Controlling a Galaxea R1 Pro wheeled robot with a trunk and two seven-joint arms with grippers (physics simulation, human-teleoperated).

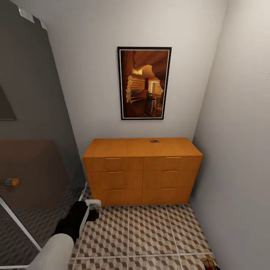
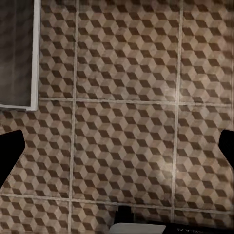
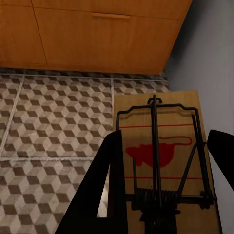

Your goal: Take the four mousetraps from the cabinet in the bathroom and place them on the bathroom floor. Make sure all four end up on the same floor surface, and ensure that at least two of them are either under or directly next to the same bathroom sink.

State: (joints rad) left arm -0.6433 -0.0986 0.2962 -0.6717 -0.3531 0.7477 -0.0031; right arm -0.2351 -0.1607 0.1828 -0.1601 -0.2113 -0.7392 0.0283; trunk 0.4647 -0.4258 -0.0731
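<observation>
Currently right hand (image 3: 163, 161) pinches one mousetrap (image 3: 163, 146) by its long edges above bathroom floor (image 3: 53, 122), near cabinet (image 1: 142, 170). Left hand (image 2: 117, 146) spread, empty. Board looks light, stiff; avoid the spring bar.

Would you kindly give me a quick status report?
Left gripper open, empty above bathroom floor. Right gripper shut on mousetrap. Another mousetrap on cabinet top. Nothing blocking.
</observation>
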